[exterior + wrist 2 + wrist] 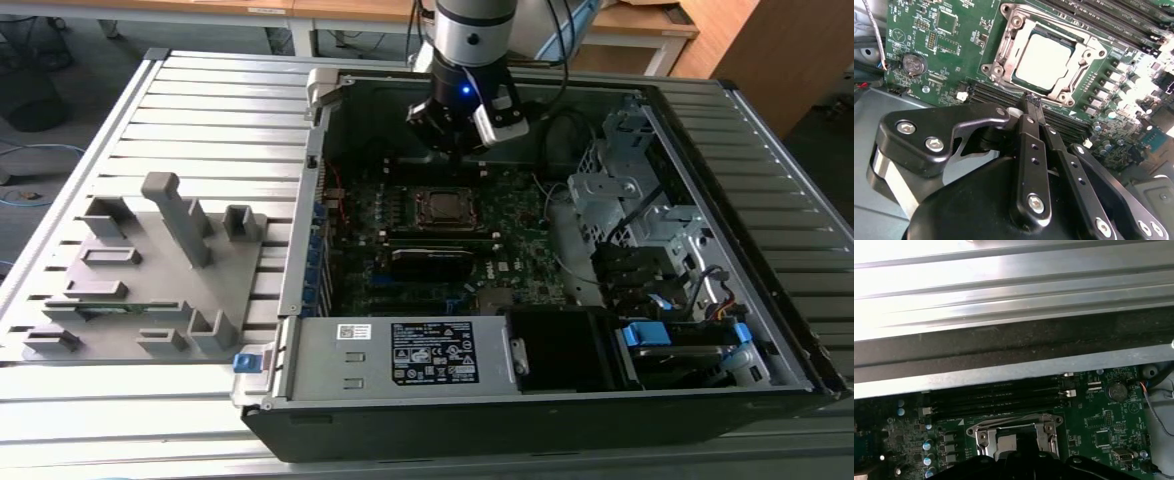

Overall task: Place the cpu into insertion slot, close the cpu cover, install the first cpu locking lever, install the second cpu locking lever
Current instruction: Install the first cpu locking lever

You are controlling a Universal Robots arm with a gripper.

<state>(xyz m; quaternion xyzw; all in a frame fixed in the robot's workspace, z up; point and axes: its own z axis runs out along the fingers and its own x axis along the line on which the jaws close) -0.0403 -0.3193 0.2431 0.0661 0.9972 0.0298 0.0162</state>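
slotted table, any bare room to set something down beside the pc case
Bare slats of the slotted table run between the grey fixture tray and the computer case, and behind the tray. Inside the case it is crowded around the gripper and cpu.

Ribbed metal table (200, 110); wooden desks (347, 10) behind, possibly grey carpet floor (40, 190).
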